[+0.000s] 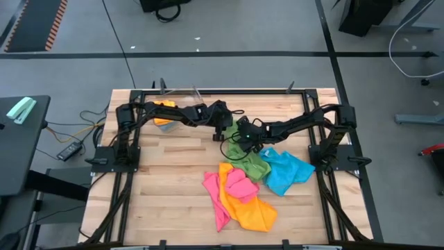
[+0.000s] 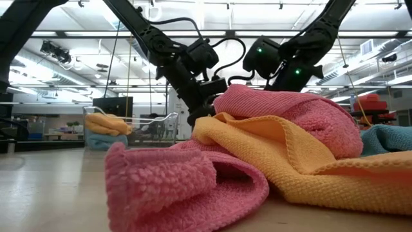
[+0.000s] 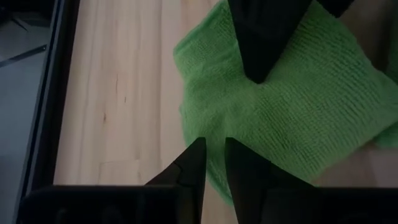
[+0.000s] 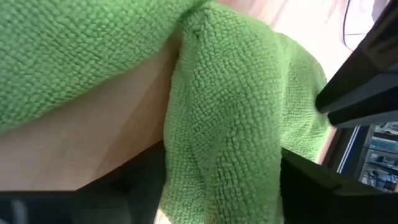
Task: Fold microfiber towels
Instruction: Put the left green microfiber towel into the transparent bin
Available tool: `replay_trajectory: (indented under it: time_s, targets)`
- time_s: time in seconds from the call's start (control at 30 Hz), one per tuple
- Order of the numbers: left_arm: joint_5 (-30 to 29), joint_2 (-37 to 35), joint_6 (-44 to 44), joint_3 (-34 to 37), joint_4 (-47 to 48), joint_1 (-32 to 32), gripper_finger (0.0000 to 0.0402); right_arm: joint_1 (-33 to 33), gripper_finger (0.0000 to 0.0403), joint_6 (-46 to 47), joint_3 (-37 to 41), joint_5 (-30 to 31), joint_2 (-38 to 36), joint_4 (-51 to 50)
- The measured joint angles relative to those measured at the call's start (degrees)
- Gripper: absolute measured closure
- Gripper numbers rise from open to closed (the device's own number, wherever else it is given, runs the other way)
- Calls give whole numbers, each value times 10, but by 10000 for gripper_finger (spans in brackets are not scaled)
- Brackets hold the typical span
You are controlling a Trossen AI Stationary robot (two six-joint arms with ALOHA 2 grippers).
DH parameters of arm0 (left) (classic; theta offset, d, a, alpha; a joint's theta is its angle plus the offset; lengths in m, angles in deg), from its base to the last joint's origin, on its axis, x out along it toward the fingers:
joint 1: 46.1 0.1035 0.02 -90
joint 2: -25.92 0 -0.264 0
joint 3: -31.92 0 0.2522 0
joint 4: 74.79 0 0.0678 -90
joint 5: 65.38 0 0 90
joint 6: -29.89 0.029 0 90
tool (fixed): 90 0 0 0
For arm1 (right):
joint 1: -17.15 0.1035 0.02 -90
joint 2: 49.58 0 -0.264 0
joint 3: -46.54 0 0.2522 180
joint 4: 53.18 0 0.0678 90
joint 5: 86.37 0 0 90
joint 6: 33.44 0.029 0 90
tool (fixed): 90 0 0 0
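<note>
High view: wooden table (image 1: 166, 180) with both arms meeting at its middle over one of two green towels (image 1: 244, 154); left gripper (image 1: 227, 130) and right gripper (image 1: 244, 137) are at the towel's far edge, which judged from here puts the job at the first step on the green piece, gathering or spreading it before a fold. Count, loose towels: two green, one blue (image 1: 286, 171), one orange-yellow (image 1: 246, 203), and pink cloth (image 1: 225, 189) in what may be one or two pieces. A clear bin (image 1: 170, 111) at the far left holds orange and blue cloth, number not readable. Low view: pink towel (image 2: 193, 183) and orange-yellow towel (image 2: 302, 164) fill the foreground; the green ones are hidden behind them. Left wrist view: left gripper (image 3: 212, 163), jaws nearly together with a narrow gap and nothing seen between them, just above the green towel (image 3: 292, 118). Right wrist view: green towel (image 4: 230, 118) bunched between widely parted fingers (image 4: 326, 183), not clearly clamped. Next move calls for a firm pinch on two corners.
</note>
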Motion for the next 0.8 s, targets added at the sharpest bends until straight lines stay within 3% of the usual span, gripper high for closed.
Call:
replay_trajectory:
  time_s: [0.4, 0.63, 0.8]
  targets:
    - [-3, -46, 7, 0, 97, -10, 348, -5, 346, 52, 2, -24, -1, -6]
    - [-6, -51, 82, 0, 128, -53, 338, -27, 360, 102, 3, -51, -49, -19]
    - [-93, -51, 113, 0, 106, -76, 344, -47, 361, 146, 3, -93, -106, -60]
